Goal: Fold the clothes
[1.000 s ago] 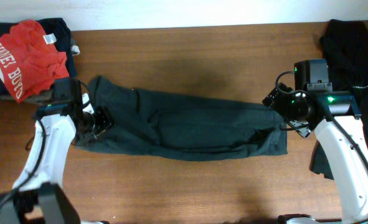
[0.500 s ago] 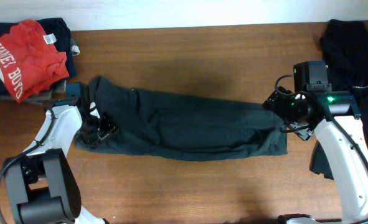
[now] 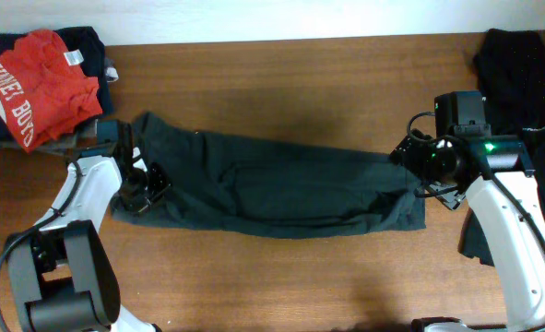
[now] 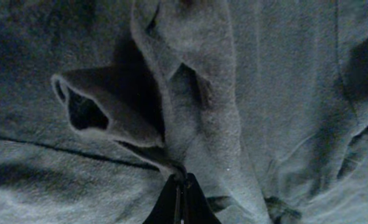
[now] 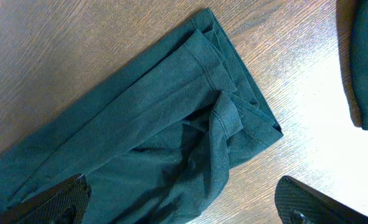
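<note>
One of the clothes, a dark grey-green garment point(image 3: 272, 189), lies stretched across the middle of the table as a long folded strip. My left gripper point(image 3: 148, 189) is at its left end. In the left wrist view the gripper point(image 4: 182, 186) is shut, pinching a raised fold of the garment point(image 4: 190, 93) between its tips. My right gripper point(image 3: 415, 175) hovers over the right end. It point(image 5: 180, 205) stands wide open, with the garment's hemmed corner point(image 5: 152, 118) lying under and between its fingers point(image 5: 65, 196), which are not touching it.
A red shirt with white lettering point(image 3: 37, 83) sits on a pile of dark clothes at the back left corner. Black garments point(image 3: 516, 65) lie along the right edge, beside the right arm, and one shows in the right wrist view point(image 5: 367, 62). Bare wood runs along the front.
My left gripper has closed on a fold at the garment's left end, and the left arm has come straight down to it. The right arm has stayed where it was, open.
</note>
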`<state>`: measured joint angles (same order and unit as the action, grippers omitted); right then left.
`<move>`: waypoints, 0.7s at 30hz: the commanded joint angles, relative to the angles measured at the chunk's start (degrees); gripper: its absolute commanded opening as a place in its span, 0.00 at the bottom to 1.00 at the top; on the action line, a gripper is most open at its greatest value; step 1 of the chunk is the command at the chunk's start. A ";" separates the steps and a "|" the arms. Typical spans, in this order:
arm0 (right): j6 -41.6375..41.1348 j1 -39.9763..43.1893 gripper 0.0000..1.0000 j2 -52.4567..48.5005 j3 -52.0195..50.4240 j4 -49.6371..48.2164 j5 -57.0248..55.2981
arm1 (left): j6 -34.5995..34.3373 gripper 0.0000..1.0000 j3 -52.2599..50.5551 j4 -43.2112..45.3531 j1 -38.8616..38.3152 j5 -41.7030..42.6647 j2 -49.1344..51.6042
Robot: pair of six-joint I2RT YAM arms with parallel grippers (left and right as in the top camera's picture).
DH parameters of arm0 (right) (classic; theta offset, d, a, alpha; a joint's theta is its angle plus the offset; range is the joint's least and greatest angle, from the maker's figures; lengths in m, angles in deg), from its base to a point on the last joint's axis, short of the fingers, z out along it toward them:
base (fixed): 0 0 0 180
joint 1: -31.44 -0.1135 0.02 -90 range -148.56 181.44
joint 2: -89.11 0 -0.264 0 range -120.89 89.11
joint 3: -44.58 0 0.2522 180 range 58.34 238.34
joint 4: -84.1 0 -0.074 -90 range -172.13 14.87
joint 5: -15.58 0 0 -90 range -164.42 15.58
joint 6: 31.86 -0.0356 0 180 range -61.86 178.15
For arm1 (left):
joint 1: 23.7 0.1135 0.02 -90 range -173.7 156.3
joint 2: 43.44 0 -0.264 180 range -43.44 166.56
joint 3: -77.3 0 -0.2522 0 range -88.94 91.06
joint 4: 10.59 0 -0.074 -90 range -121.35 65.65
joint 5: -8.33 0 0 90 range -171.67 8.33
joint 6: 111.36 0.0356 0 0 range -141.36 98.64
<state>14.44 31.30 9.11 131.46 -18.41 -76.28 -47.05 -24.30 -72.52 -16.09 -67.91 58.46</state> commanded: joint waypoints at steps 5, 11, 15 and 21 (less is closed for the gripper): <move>-0.02 0.15 0.99 0.04 0.37 1.05 0.13 | -2.08 0.01 6.34 0.15 0.15 6.43 0.33; -0.02 0.15 0.99 0.04 0.37 0.61 0.13 | -2.14 0.01 11.63 4.31 0.13 6.45 0.33; -0.02 0.15 0.99 0.04 0.37 0.87 0.39 | -2.97 0.02 11.54 6.86 0.09 6.36 0.92; -0.02 0.15 0.99 0.04 0.37 0.85 2.12 | -2.99 0.04 11.52 9.51 -0.11 5.92 4.02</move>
<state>14.42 31.30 9.11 131.46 -17.62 -75.08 -49.52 -13.28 -64.25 -16.11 -62.12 60.04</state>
